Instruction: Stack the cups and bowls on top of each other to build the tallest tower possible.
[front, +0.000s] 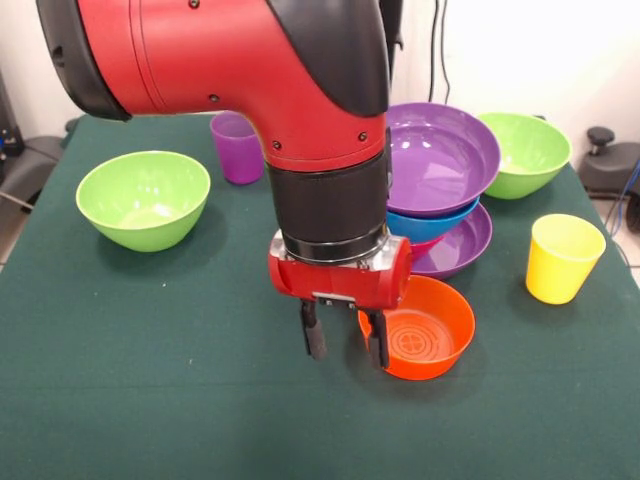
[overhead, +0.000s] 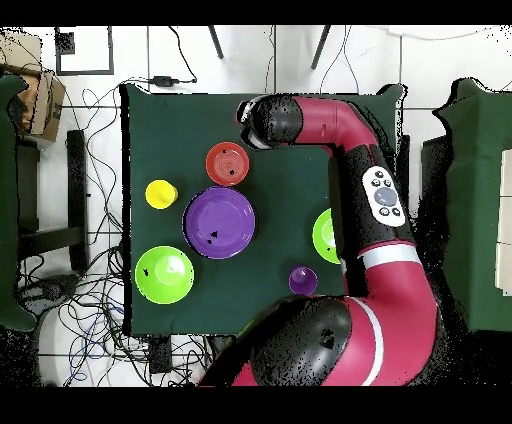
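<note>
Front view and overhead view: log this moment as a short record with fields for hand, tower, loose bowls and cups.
hand: the hand is open, fingers pointing down, one finger at the near rim of the orange bowl, nothing held
tower: the tower has a wide purple bowl at the base, a blue bowl above it and a tilted wide purple bowl on top
loose bowls: one lime green bowl standing alone; second lime green bowl beside the tower
cups: purple cup and yellow cup, both upright, unstacked
</note>
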